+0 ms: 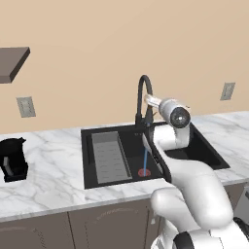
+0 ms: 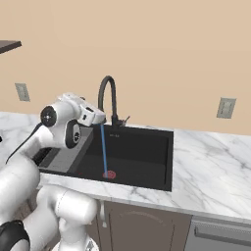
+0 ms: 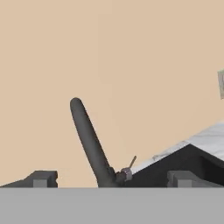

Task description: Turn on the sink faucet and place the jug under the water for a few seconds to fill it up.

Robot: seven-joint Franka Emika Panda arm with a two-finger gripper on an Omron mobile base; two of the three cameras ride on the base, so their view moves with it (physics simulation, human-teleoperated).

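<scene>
The gripper (image 3: 113,178) stands wide open and empty, up beside the sink faucet (image 1: 144,99). Its finger tips frame the gooseneck in the hand view. The water (image 2: 103,149) runs down to the red drain ring (image 2: 109,174) in the sink (image 1: 204,155). The jug (image 1: 12,158) sits on the marble counter (image 1: 53,160), well apart to the left. Swinging across that far, the arm risks clipping the tap, and a fast approach could tip the jug

White marble desk (image 1: 53,165): inset black rectangular sink (image 1: 199,146); small matte-black jug (image 1: 12,158) standing at far left end.
</scene>
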